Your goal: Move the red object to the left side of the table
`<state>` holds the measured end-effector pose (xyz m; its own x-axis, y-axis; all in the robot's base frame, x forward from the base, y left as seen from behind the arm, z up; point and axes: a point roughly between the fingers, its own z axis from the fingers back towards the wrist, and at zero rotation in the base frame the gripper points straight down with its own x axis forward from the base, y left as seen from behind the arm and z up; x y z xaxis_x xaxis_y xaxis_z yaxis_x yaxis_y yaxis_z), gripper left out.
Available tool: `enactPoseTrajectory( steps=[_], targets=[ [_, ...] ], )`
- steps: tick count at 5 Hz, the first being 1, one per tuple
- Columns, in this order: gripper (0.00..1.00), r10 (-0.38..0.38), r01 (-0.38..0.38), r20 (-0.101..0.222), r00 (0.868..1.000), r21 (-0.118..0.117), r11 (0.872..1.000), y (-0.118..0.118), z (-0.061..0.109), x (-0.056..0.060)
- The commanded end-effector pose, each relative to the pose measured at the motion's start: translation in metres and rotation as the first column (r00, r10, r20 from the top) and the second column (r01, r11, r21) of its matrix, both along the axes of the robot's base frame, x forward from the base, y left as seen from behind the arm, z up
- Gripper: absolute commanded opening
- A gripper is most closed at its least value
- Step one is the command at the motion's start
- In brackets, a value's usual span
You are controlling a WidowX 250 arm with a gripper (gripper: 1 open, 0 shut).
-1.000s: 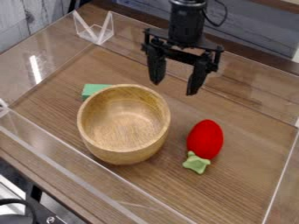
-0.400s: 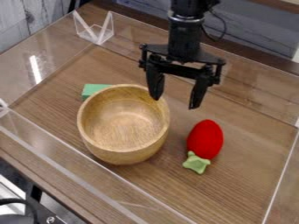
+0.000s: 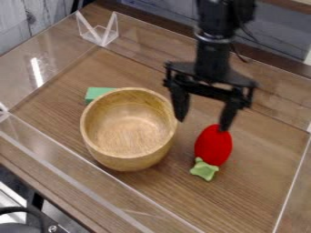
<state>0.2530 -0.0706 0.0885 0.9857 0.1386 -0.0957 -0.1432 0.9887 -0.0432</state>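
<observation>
Red strawberry (image 3: 213, 147) — leafy end frontward — lies just below the wide-open pincer (image 3: 212, 115).

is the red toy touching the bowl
apart: the camera view shows a strip of bare table between the red toy and the bowl

— What's the bowl (image 3: 127, 129) on the left made of?
— Pale wood by the look of it, smooth, with a soft sheen.
— And the strawberry (image 3: 213, 146) to its right?
— Matt red, like soft fabric; its leafy cap (image 3: 205, 168) looks like fabric too.
— The tabletop (image 3: 158, 205)?
— Brown wood grain, fairly smooth.
— The gripper (image 3: 205, 111)?
— Black, mostly matt.
</observation>
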Motion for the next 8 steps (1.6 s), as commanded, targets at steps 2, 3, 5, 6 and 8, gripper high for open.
enactPoseTrajectory(
  steps=[2, 3, 5, 6, 8],
  targets=[
    [1.00, 0.000, 0.003, 0.084, 0.996, -0.034, 0.999, -0.023, 0.012, -0.008],
    [1.00, -0.002, 0.006, 0.098, 0.995, -0.042, 0.999, -0.023, 0.011, -0.011],
    [1.00, -0.006, 0.012, 0.125, 0.992, -0.051, 0.999, -0.024, -0.003, 0.007],
    [1.00, -0.012, 0.018, 0.137, 0.991, -0.047, 0.999, -0.013, -0.009, 0.012],
    [1.00, -0.050, 0.056, 0.152, 0.987, -0.040, 0.998, -0.013, -0.017, 0.016]
  ],
)
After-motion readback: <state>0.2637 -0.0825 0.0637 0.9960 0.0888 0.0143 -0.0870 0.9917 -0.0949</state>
